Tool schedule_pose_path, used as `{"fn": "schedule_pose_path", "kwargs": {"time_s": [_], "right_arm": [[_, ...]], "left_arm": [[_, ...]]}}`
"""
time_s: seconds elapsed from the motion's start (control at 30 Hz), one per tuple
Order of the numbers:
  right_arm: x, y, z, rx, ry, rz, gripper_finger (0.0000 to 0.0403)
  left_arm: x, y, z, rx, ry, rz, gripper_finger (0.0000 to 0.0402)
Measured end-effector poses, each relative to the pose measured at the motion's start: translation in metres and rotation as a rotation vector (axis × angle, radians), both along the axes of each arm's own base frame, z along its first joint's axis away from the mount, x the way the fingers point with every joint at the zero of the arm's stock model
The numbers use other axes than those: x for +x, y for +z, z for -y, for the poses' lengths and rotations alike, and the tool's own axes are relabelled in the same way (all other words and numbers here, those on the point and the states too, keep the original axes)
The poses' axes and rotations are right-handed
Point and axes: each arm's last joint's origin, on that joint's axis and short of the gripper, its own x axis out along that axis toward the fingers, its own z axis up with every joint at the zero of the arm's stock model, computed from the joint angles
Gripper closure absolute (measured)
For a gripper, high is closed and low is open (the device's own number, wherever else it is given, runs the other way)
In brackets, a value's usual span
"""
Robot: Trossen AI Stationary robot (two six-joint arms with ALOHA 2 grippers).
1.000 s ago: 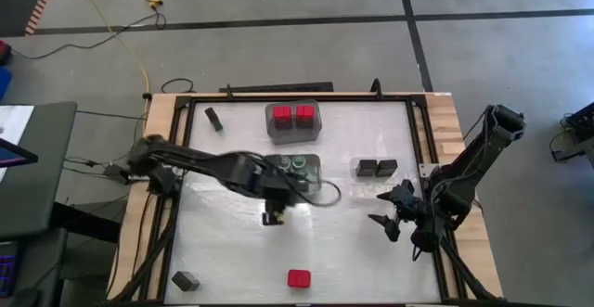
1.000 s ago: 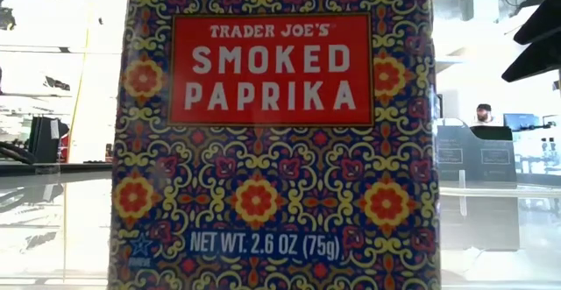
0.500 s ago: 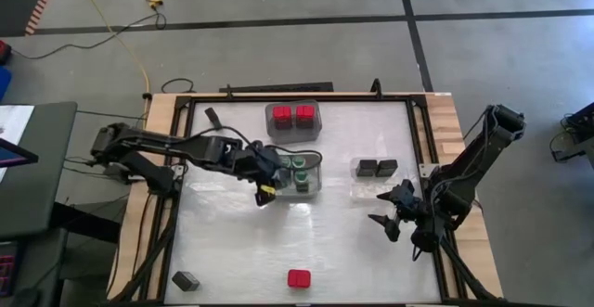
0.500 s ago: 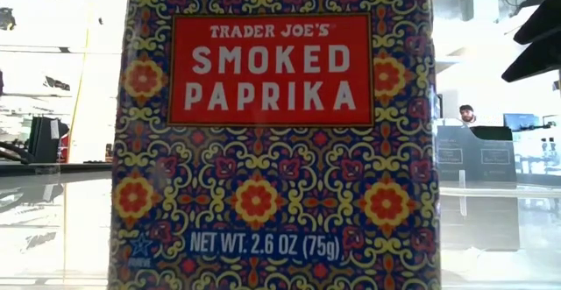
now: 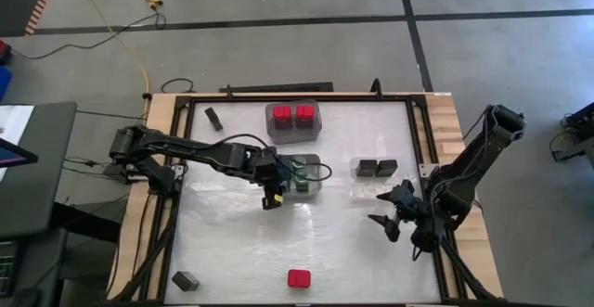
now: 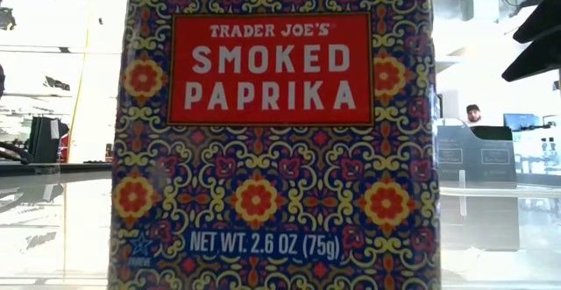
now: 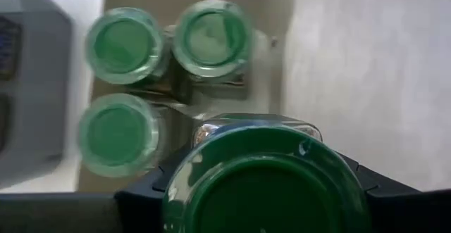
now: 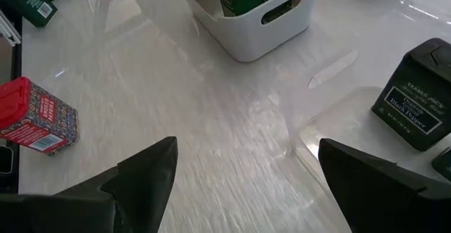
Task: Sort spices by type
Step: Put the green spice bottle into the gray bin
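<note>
Green-lidded jar (image 7: 264,184) held by left gripper (image 5: 270,196) beside bin (image 5: 314,188).

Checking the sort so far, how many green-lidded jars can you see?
4: three green-lidded jars stand in the clear bin, at and; the fourth jar is held in the left claw beside it. Others may be hidden.

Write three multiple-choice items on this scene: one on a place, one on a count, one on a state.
1. Where is the left tool?
A. beside the bin of green-lidded jars
B. over the red tin at the near edge
C. off the table

2. How many red-topped tins sit in the far bin?
A. none
B. two
C. five

3. The right tool is:
A. shut on a tin
B. open, empty
C. out of view

Answers: 1 A, the high view shows it there; 2 B, two red tops; 3 B, fingers spread over bare table.
</note>
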Motion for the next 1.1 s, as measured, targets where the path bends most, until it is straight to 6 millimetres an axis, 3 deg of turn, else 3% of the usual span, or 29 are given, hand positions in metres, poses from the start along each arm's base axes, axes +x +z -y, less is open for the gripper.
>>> {"fn": "schedule_pose_path", "kwargs": {"time_s": [0.93, 1.1], "right_arm": [[0.0, 0.0, 0.0, 0.001, 0.0, 0.001, 0.0031], [0.0, 0.0, 0.0, 0.0, 0.0, 0.0, 0.0031]], "left_arm": [[0.006, -0.004, -0.018, 0.041, -0.037, 0.009, 0.0207], [0.012, -0.014, -0.018, 0.047, -0.041, -0.009, 0.0207]]}}
